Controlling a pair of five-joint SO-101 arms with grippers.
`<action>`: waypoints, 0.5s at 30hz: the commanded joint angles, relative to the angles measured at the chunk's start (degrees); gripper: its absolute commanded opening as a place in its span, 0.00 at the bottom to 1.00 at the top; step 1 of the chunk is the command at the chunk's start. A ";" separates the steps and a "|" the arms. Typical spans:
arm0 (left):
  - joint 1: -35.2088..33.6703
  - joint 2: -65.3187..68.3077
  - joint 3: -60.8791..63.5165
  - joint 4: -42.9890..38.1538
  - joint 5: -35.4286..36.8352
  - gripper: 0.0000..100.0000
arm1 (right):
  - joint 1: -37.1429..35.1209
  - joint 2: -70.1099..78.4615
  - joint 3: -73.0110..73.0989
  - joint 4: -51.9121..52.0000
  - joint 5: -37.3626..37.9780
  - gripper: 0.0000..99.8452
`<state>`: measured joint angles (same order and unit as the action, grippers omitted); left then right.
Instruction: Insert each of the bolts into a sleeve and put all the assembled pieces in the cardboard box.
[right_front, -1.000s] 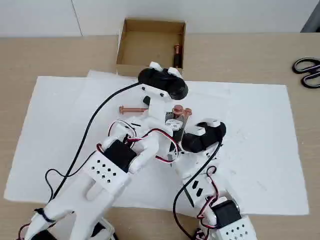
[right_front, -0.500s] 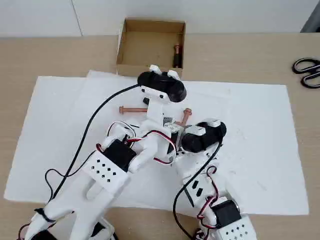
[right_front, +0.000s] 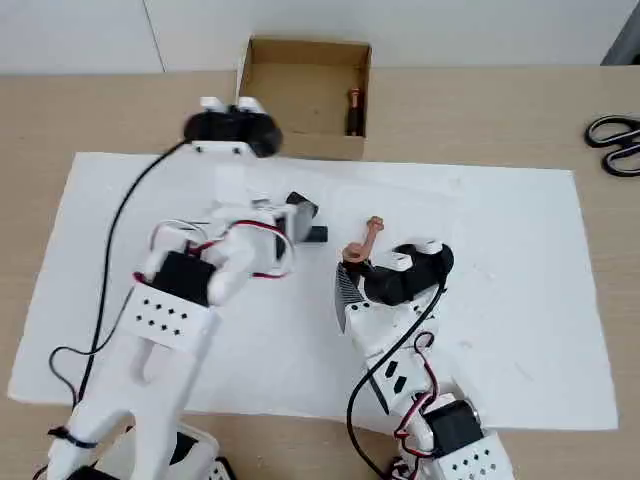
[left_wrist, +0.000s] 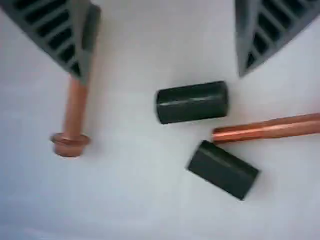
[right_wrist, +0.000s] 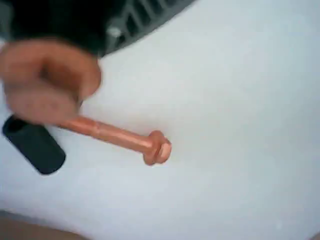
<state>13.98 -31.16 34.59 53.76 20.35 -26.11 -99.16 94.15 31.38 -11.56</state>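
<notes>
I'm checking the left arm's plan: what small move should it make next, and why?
Probably lower the left tool onto the sleeve and close. Its fingers stand open, and that sleeve lies free on the white sheet, in line with the gap between them, with nothing sticking out of it.

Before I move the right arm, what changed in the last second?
The left arm swung back to the left, from over the sheet's middle to the box's front corner, uncovering one of the black sleeves. Its fingers are open above two sleeves. Right arm, box and scissors stayed put.
</notes>
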 joint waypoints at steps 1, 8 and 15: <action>-5.27 -0.88 -3.38 1.14 -0.09 0.18 | 3.65 -0.57 -1.85 -0.84 0.53 0.00; -18.73 -0.44 -18.24 20.04 -0.79 0.18 | 6.55 -0.22 -14.33 10.68 5.63 0.00; -25.85 -0.70 -23.34 26.29 -9.85 0.18 | 8.31 19.47 -34.20 12.26 10.64 0.00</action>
<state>-10.11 -31.25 14.11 78.29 12.00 -19.43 -89.41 70.77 43.52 -2.24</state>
